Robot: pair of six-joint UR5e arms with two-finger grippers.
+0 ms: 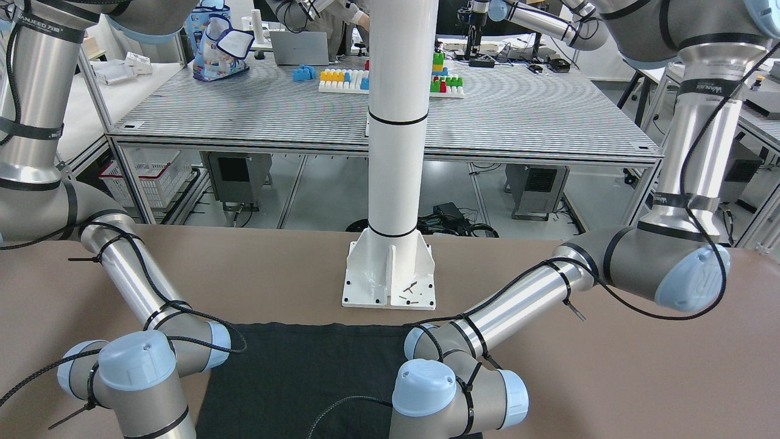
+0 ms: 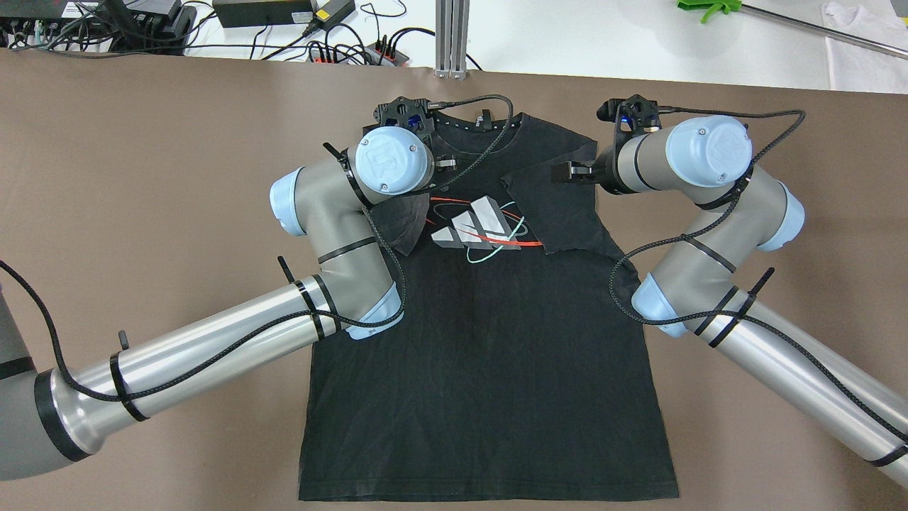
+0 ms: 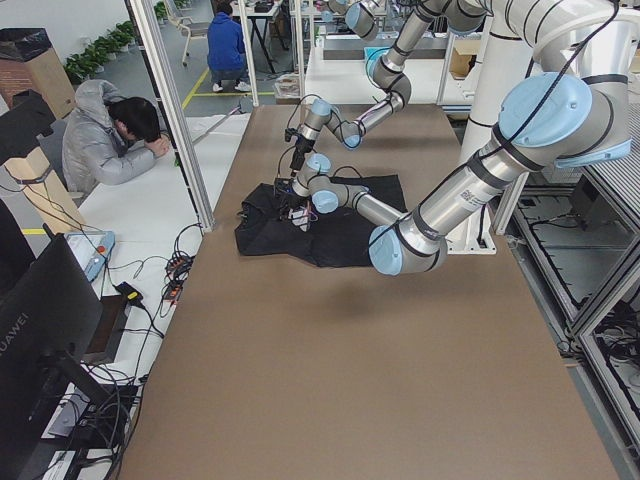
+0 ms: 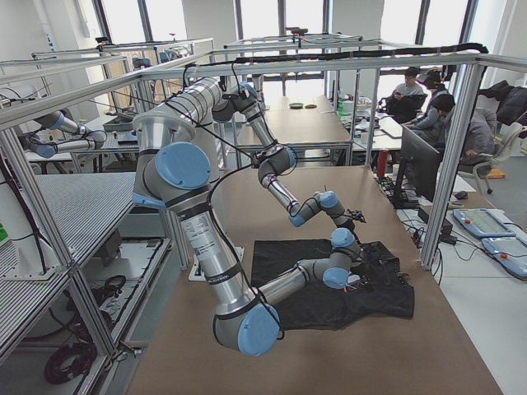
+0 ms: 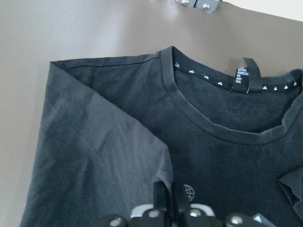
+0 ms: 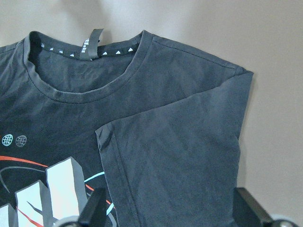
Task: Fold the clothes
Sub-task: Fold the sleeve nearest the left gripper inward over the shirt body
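Observation:
The clothes are one black T-shirt (image 2: 482,341) with a grey, red and teal chest print, lying face up on the brown table (image 2: 142,177). Both sleeves are folded in over the chest. My left gripper (image 5: 169,198) is shut above the folded left sleeve (image 5: 94,156), near the collar. In the overhead view my wrist hides it. My right gripper (image 6: 170,208) is open, its fingers (image 6: 94,208) spread wide above the folded right sleeve (image 6: 189,151). It also shows in the overhead view (image 2: 569,172). The hem lies flat toward the robot (image 1: 292,378).
A white pole with a base plate (image 1: 390,277) stands just behind the shirt's hem. Cables and power strips (image 2: 284,35) lie beyond the table's far edge. A person (image 3: 110,140) sits at a desk past that edge. Bare table lies on both sides of the shirt.

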